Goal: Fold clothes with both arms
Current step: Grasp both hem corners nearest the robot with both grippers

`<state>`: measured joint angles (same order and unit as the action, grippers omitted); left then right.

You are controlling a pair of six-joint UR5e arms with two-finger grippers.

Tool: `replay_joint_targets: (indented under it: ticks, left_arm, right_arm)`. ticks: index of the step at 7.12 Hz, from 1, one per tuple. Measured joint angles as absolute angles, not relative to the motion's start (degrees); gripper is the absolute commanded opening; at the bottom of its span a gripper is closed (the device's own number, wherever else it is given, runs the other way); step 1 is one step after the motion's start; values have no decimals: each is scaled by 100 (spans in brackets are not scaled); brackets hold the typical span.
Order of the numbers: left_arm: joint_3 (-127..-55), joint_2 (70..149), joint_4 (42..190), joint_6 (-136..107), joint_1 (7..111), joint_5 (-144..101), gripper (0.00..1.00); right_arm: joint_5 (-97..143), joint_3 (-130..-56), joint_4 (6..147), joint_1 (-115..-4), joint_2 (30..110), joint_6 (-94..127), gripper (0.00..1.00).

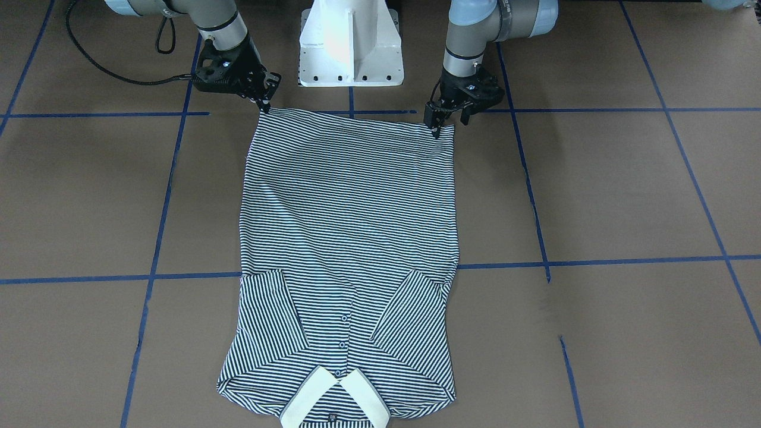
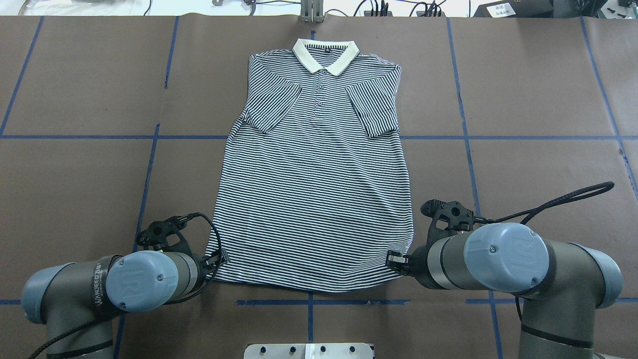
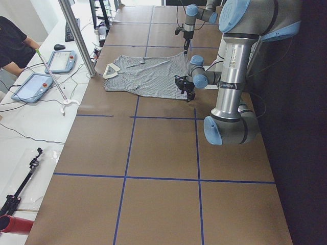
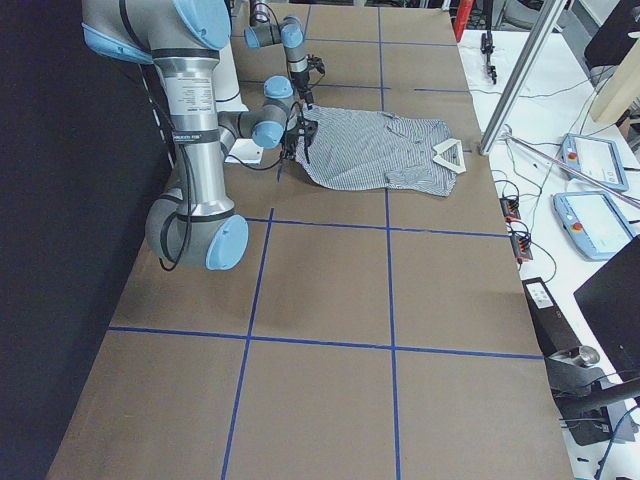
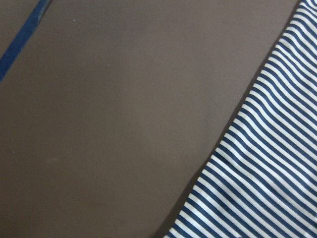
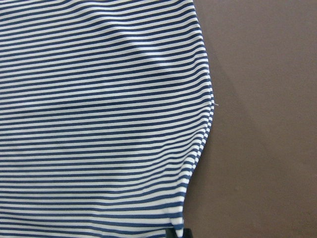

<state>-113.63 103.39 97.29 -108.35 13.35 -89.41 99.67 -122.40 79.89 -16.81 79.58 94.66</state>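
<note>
The striped polo shirt (image 1: 351, 226) (image 2: 314, 189) lies flat, face up, on the brown table. Its sleeves are folded in and its white collar (image 2: 325, 52) points away from the robot. My left gripper (image 1: 450, 123) (image 2: 222, 259) is at the hem corner on my left, its fingers apart: one is over the corner, the other is off the cloth. The left wrist view shows only the shirt's edge (image 5: 267, 163), no fingers. My right gripper (image 1: 266, 107) (image 2: 395, 260) is shut on the other hem corner. A fingertip (image 6: 177, 233) shows there, and the cloth (image 6: 99, 124) puckers toward it.
The white pedestal base (image 1: 351, 47) stands just behind the hem, between the arms. Blue tape lines (image 2: 309, 301) cross the table. Beyond the collar end are a metal post (image 3: 76, 35), control tablets (image 3: 30, 87) and a seated person (image 3: 10, 46).
</note>
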Motion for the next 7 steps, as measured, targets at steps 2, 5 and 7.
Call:
replay_joint_targets:
  ticks: [2, 5, 7]
  left_arm:
    - [-11368, 10336, 9722, -10829, 1328, -8939, 18]
    - [-11400, 10339, 9715, -10783, 1319, -8944, 0]
    - [-11452, 10351, 9712, -10776, 1319, -8949, 0]
  right_arm:
    - [9968, -12242, 7989, -1692, 7942, 9466, 0]
    - [9969, -12235, 7991, -1696, 7937, 9466, 0]
    - [9989, -12234, 7993, -1714, 7941, 9466, 0]
